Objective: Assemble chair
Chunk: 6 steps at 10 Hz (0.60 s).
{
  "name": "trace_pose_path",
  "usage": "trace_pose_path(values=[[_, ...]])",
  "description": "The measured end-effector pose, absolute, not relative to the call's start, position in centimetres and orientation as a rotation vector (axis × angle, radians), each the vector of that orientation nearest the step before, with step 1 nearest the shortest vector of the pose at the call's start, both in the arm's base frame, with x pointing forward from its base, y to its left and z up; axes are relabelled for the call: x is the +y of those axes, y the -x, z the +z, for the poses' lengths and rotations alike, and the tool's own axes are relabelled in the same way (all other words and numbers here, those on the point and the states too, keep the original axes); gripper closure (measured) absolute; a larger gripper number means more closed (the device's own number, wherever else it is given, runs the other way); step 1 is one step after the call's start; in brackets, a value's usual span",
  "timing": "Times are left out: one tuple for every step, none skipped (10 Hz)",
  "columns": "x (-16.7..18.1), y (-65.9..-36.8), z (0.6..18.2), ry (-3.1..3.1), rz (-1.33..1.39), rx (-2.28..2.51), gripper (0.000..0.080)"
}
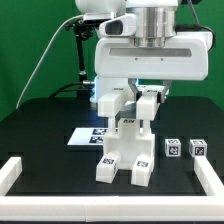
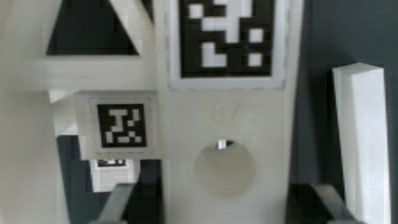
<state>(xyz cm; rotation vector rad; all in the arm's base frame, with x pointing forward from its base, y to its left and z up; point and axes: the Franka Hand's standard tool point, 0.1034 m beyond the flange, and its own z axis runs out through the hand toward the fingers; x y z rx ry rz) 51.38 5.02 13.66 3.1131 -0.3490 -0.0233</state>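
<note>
Currently the claw [image 1: 135, 100] grips the upright chair [image 1: 128, 138] near the marker board [image 1: 84, 136].

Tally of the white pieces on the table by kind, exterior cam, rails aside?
chair assembly: 1
loose cubes: 2
marker board: 1
Total: 4

Robotics lab bench, glossy white robot arm [image 1: 150, 45] above matte black tabletop [image 1: 40, 125], white border rails [image 1: 12, 172], white tagged marker board [image 1: 80, 136] near the jaws, green backdrop [image 1: 40, 40] behind them.
</note>
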Motion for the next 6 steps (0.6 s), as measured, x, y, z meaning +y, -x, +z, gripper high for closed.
trace_pose_path(values=[[4.98, -51.38, 13.42, -3.113, -0.023, -0.335, 0.0515], [4.92, -51.27, 13.17, -3.11, -0.03, -0.336, 0.0515], [4.89, -51.26, 13.11, -3.11, -0.029, -0.336, 0.0515], [4.85, -51.5, 13.11, -3.111, -0.011, -0.339, 0.0515], [4.63, -51.88, 13.12, -3.113, 0.012, -0.351, 0.0515], [4.45, -52.06, 13.07, -3.115, 0.021, -0.37, 0.0515]])
